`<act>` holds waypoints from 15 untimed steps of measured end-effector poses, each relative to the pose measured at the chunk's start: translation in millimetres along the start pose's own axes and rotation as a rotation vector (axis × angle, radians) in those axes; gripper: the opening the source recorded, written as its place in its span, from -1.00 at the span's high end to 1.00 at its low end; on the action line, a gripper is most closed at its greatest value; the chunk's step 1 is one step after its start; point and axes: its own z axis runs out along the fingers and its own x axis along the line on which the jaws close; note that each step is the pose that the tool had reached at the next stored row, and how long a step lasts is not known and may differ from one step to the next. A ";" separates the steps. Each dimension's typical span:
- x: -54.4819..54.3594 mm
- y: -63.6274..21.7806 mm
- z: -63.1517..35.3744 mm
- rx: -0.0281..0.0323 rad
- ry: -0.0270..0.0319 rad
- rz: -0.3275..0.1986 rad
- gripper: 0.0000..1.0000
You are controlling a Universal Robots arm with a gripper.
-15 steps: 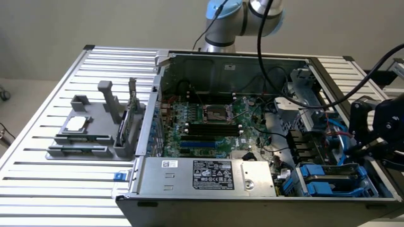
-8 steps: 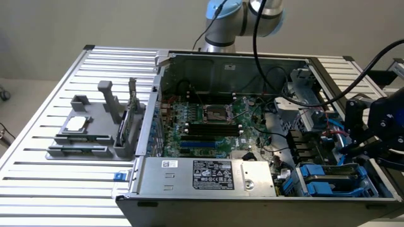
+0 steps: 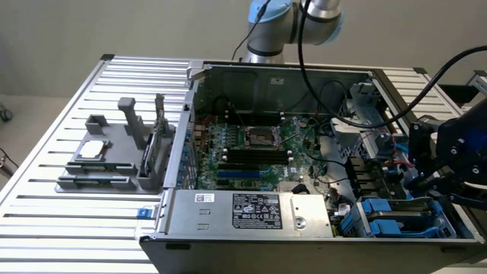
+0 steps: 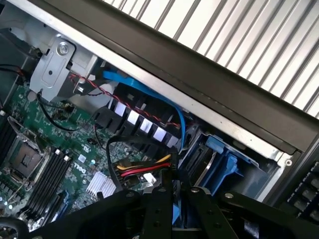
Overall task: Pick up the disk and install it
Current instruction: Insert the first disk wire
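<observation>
Tool (image 3: pixel 432 184) hangs over the corner of the open case (image 3: pixel 304 254) at the exterior view's right, just above the drive bay. I see blue carrier plastic of the disk (image 3: pixel 388 220) sitting in that bay, beside the power supply (image 3: pixel 251 211); I cannot make out its metal face. The wrist view looks down past the tool (image 4: pixel 172 199) onto the same blue carrier (image 4: pixel 224 164), and shows more clearly than the exterior view a blue cable (image 4: pixel 149 92) running along the case wall and a red, yellow and black wire bundle (image 4: pixel 142 169) near the motherboard (image 4: pixel 45 149). I cannot tell from either view whether the tool grips anything. The exterior view alone gives me the slatted counter (image 3: pixel 45 217) with its grey fixture (image 3: pixel 106 165), a silver chip (image 3: pixel 91 149) and an upright card (image 3: pixel 159 128), well apart from the tool.
</observation>
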 end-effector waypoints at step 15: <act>20.2 -13.4 -8.7 0.0392 -0.1038 -0.001 0.67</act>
